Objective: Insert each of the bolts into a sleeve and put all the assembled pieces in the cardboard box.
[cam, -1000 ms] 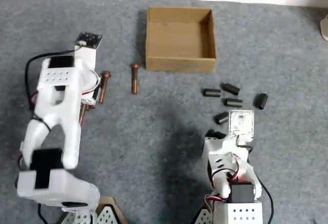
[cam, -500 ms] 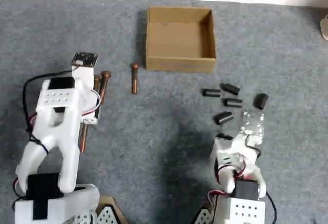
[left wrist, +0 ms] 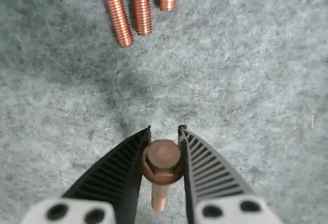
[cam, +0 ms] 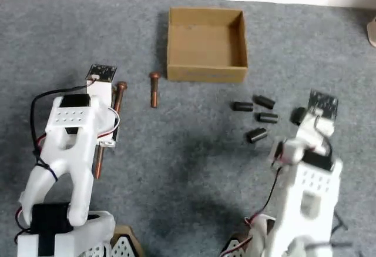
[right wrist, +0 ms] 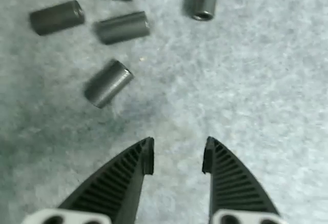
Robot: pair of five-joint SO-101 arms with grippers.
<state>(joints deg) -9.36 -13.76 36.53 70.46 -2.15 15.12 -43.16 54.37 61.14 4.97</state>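
Left wrist view: left end effector (left wrist: 164, 131), ribbed jaws, clamps hex-head copper bolt (left wrist: 161, 160); three threaded bolts (left wrist: 141, 8) ahead. Right end effector (right wrist: 177, 155) apart; smooth dark cylindrical sleeves (right wrist: 108, 83) ahead.

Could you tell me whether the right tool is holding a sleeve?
No, the right tool stands open and empty over the grey carpet, apart from the nearest black cylindrical sleeve.

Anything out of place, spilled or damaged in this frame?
Nothing stands out. The cardboard box sits upright and empty, five sleeves lie loose near the right gripper, and the left gripper grips a bolt squarely.
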